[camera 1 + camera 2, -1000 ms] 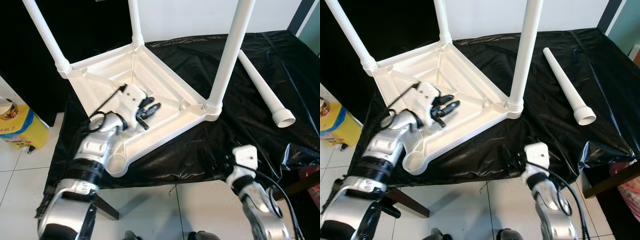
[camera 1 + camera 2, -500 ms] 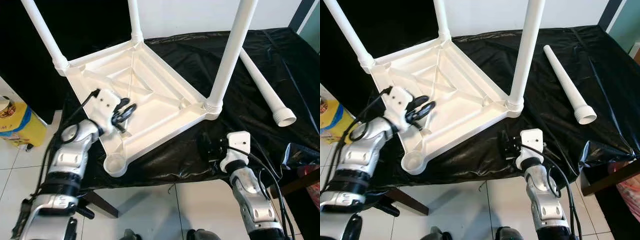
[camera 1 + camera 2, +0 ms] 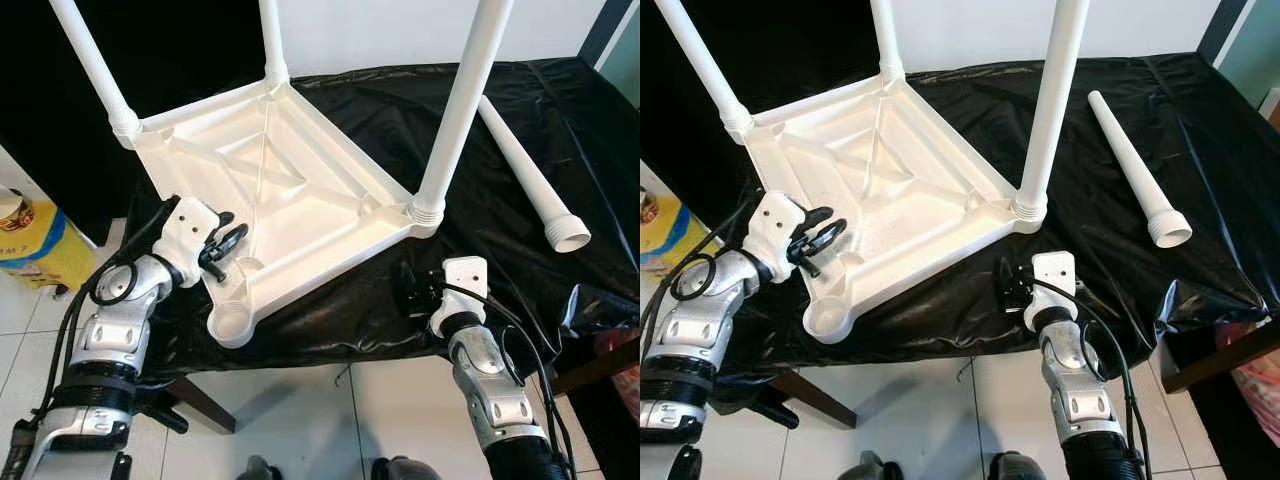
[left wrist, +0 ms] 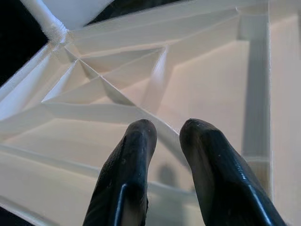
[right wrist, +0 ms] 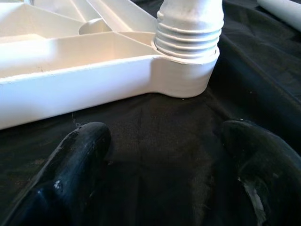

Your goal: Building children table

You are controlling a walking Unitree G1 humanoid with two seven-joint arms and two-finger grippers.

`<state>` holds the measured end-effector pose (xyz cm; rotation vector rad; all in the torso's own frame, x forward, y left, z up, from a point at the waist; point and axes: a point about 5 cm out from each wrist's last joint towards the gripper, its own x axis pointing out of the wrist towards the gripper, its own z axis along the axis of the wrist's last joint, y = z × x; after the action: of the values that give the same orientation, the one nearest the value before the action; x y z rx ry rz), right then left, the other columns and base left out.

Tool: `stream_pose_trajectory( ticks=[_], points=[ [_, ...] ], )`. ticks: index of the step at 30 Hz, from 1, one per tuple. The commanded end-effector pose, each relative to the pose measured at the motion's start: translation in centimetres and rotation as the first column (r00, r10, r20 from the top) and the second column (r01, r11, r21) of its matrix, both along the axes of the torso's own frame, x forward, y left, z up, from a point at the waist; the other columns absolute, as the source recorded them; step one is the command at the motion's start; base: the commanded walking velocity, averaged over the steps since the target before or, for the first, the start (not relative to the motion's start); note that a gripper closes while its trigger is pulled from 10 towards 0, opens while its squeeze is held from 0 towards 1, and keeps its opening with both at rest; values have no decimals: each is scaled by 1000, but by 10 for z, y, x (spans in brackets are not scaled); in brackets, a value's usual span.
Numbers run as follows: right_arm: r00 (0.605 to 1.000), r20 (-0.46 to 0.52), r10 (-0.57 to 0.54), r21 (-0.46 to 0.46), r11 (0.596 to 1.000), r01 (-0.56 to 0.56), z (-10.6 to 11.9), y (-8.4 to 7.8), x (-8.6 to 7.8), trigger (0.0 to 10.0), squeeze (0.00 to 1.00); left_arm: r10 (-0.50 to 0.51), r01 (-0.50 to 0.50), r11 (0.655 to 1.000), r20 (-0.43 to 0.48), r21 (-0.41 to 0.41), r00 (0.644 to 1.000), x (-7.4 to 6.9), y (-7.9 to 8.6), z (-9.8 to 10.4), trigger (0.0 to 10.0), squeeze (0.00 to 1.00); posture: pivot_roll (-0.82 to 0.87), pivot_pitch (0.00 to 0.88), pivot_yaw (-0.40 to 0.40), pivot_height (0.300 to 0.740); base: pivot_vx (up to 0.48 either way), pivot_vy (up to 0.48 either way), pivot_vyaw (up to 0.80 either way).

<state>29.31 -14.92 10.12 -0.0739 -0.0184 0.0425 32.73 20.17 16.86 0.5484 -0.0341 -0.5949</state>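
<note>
A: What's the setup?

B: A black sheet [image 3: 500,90] covers the work surface over a tiled floor. A white plastic table [image 3: 270,190] lies on it upside down, three legs screwed in and standing up, the near corner socket [image 3: 228,325] open.

A: And the fourth leg?

B: The loose leg [image 3: 525,175] lies flat, well off to the right, threaded end toward the robot, long axis running away.

A: Which arm is nearer?

B: The right gripper [image 3: 412,296], fingers spread, low at the sheet's edge. The left gripper [image 3: 225,240], fingers nearly together and empty, hovers over the table's left rim.
</note>
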Motion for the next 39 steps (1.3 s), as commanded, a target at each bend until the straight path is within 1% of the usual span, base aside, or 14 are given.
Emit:
stream_pose_trajectory(
  ticks=[1,6,8,11,12,16,19,22,24,28,31,35,36,39],
  points=[
    [999,-38,-16,-8,1000,15,-6,0,1,10000,0,32,-32,999,8,38,999,-4,0,-9,10000,0,-39,81,-6,740,0,0,0],
    [999,-41,-19,-4,1000,19,-5,3,4,10000,0,19,-18,997,-15,78,1000,-10,2,-13,10000,0,-35,85,-8,740,0,0,0],
    [999,-39,-18,-4,1000,17,-5,4,6,10000,0,23,-21,992,-15,122,1000,-11,5,-14,10000,0,-32,88,-8,740,0,0,0],
    [999,-39,-17,-4,1000,17,-5,5,6,10000,0,24,-22,991,-15,134,1000,-11,6,-15,10000,0,-32,88,-8,740,0,0,0],
    [999,-37,-17,-4,1000,17,-4,5,7,10000,0,27,-26,988,-6,151,1000,-11,8,-14,10000,0,-31,90,-9,740,0,0,0],
    [999,-32,-20,-2,1000,20,-2,6,11,10000,0,38,-39,988,9,152,999,-11,12,-8,10000,0,-30,97,-8,740,0,0,0],
    [999,-26,-20,0,1000,20,0,7,14,10000,0,50,-52,979,19,197,999,-13,19,-4,10000,0,-28,100,-8,740,0,0,0],
    [999,-26,-20,1,1000,20,1,8,16,10000,0,29,-30,974,8,226,1000,-15,19,-5,10000,0,-26,102,-10,740,0,0,0],
    [999,-28,-19,3,1000,19,1,9,18,10000,0,-9,14,967,-20,254,1000,-20,15,-9,10000,0,-24,103,-11,740,0,0,0],
    [999,-38,-4,-3,1000,4,2,12,20,10000,0,-67,80,961,-55,266,996,-26,5,-14,10000,0,-22,106,-12,740,0,0,0],
    [999,-42,16,-1,1000,-16,3,17,24,10000,0,-160,184,941,-107,284,981,-36,-9,-20,10000,0,-19,107,-12,740,0,0,0],
    [999,-40,21,2,1000,-21,5,19,27,10000,0,-204,234,927,-132,293,970,-41,-15,-23,10000,0,-16,106,-11,740,0,0,0],
    [999,-37,33,7,999,-33,8,23,33,10000,0,-255,292,911,-161,289,954,-47,-24,-26,10000,0,-13,104,-8,740,0,0,0],
    [999,-31,44,8,999,-44,11,26,37,10000,0,-284,325,901,-176,287,943,-51,-30,-27,10000,0,-10,105,-7,740,0,0,0]
  ],
)
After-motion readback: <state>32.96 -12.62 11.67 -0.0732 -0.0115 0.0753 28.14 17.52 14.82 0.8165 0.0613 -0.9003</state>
